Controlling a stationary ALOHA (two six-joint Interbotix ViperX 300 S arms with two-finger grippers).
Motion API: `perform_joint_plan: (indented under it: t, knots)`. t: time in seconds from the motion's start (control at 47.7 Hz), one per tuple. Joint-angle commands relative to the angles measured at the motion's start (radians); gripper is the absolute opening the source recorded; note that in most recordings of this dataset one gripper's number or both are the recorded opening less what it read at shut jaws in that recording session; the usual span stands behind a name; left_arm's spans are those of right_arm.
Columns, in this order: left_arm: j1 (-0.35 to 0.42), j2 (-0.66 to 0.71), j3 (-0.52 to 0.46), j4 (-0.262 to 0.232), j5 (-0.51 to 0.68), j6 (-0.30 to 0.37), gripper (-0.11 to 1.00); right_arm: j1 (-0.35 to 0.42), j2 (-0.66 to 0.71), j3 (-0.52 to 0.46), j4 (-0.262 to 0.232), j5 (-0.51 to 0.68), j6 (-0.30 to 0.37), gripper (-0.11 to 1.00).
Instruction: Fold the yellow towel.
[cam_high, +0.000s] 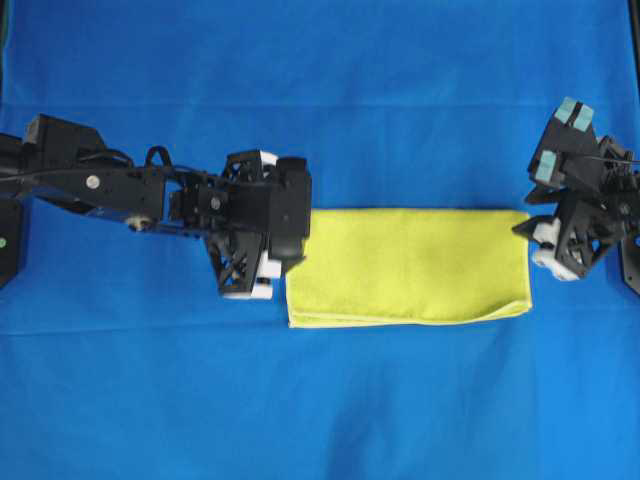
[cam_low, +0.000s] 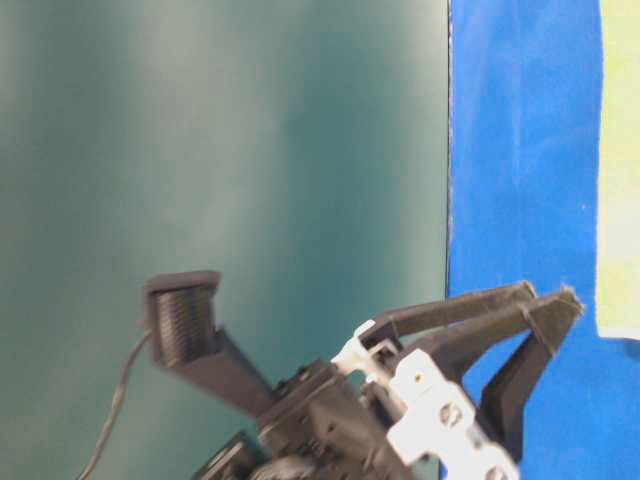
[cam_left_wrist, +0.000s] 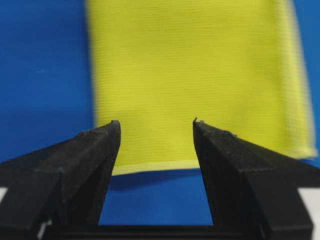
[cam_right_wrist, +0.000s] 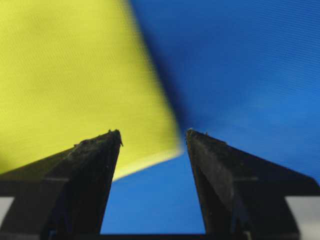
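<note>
A robot lab workbench, staged rather than domestic: a plain blue cloth (cam_high: 320, 100) covers the whole surface, a flat teal backdrop panel (cam_low: 230, 140) stands behind the fingers, and two black robot arms (cam_high: 120, 190) reach in from opposite sides.

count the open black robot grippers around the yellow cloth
2: the left gripper sits at the left end of the yellow microfibre towel, and the right gripper at its right end.

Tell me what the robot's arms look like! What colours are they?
Both arms are black, built from boxy blocks and criss-cross frames with white plastic pieces. The left arm has thin black cables looping over it. The right arm has teal pads near its top. Each end effector, left and right, has two black wedge-shaped fingers.
</note>
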Motion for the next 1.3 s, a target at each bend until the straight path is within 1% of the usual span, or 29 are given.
perform_joint_plan:
  t: [0.0, 0.209, 0.398, 0.503, 0.628, 0.754, 0.817, 0.859, 0.922, 0.984, 1.026, 1.068, 1.173, 1.278]
  knots:
    - [0.021, 0.014, -0.009, 0.000, -0.025, 0.003, 0.57, -0.034, 0.023, 0.005, -0.017, -0.015, -0.002, 0.59]
    - [0.074, 0.080, -0.005, 0.000, -0.087, 0.003, 0.57, -0.069, 0.120, 0.023, -0.025, -0.114, -0.003, 0.59]
    - [0.092, 0.144, -0.005, 0.000, -0.120, 0.003, 0.57, -0.110, 0.233, 0.031, -0.031, -0.215, -0.003, 0.59]
    - [0.091, 0.178, -0.006, 0.000, -0.118, 0.002, 0.57, -0.117, 0.267, 0.028, -0.031, -0.221, -0.003, 0.59]
    - [0.089, 0.184, -0.002, 0.000, -0.104, 0.002, 0.56, -0.117, 0.268, 0.025, -0.031, -0.221, -0.003, 0.59]
    - [0.089, 0.181, -0.005, 0.000, -0.061, 0.003, 0.49, -0.117, 0.268, 0.025, -0.031, -0.219, -0.006, 0.57]
    - [0.089, 0.176, -0.009, 0.000, -0.026, 0.003, 0.41, -0.117, 0.268, 0.023, -0.031, -0.215, -0.005, 0.52]
    - [0.087, 0.170, -0.014, 0.000, 0.003, 0.003, 0.36, -0.117, 0.268, 0.023, -0.031, -0.210, -0.005, 0.46]
    - [0.086, 0.158, -0.023, 0.000, 0.054, 0.003, 0.25, -0.117, 0.268, 0.021, -0.031, -0.204, -0.006, 0.31]
    - [0.086, 0.137, -0.035, 0.000, 0.110, 0.003, 0.14, -0.117, 0.265, 0.023, -0.029, -0.201, -0.006, 0.14]
    - [0.086, 0.126, -0.041, 0.000, 0.137, 0.003, 0.06, -0.117, 0.262, 0.025, -0.029, -0.199, -0.008, 0.04]
    - [0.086, 0.117, -0.049, 0.000, 0.158, 0.003, 0.03, -0.117, 0.258, 0.025, -0.031, -0.201, -0.009, 0.02]
    - [0.086, 0.098, -0.064, 0.000, 0.193, 0.003, 0.03, -0.117, 0.241, 0.026, -0.031, -0.199, -0.012, 0.02]
    - [0.086, 0.092, -0.072, 0.000, 0.196, 0.003, 0.03, -0.117, 0.215, 0.026, -0.031, -0.199, -0.014, 0.02]
